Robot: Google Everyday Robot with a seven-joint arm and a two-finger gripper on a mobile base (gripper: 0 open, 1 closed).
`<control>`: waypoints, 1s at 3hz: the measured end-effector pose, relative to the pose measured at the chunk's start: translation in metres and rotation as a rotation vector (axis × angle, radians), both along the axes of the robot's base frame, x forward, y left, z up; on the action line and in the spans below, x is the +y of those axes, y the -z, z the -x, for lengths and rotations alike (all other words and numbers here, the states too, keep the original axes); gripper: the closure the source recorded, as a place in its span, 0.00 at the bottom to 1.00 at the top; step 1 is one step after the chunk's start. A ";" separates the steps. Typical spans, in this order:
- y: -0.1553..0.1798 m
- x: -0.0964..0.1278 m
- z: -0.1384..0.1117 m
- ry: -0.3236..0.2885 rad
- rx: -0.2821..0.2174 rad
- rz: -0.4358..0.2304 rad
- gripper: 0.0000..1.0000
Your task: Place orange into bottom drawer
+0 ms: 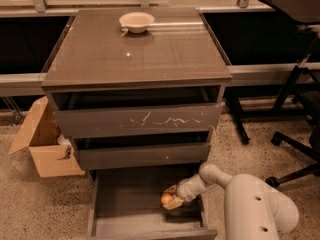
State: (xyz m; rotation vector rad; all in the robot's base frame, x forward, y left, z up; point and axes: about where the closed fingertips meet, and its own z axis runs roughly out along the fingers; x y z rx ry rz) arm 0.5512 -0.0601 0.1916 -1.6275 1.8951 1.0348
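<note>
The bottom drawer (125,206) stands open with bare floor at its left, and the orange (165,199) is being released by the gripper (171,202) low inside its right half, so finish letting go well clear of the right wall and front lip.

The gripper (169,201), opening to release the orange (165,198), is located low at the cabinet (135,59) front. Speckled floor (40,209) is seen to both sides of the jaws, with a cardboard box (42,146) far left and a black chair base (295,151) far right.
</note>
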 end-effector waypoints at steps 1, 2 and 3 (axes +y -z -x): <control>0.015 0.003 0.000 0.000 0.022 -0.004 0.32; 0.022 0.002 -0.001 0.005 0.031 -0.013 0.08; 0.010 -0.010 -0.005 0.040 0.009 -0.056 0.00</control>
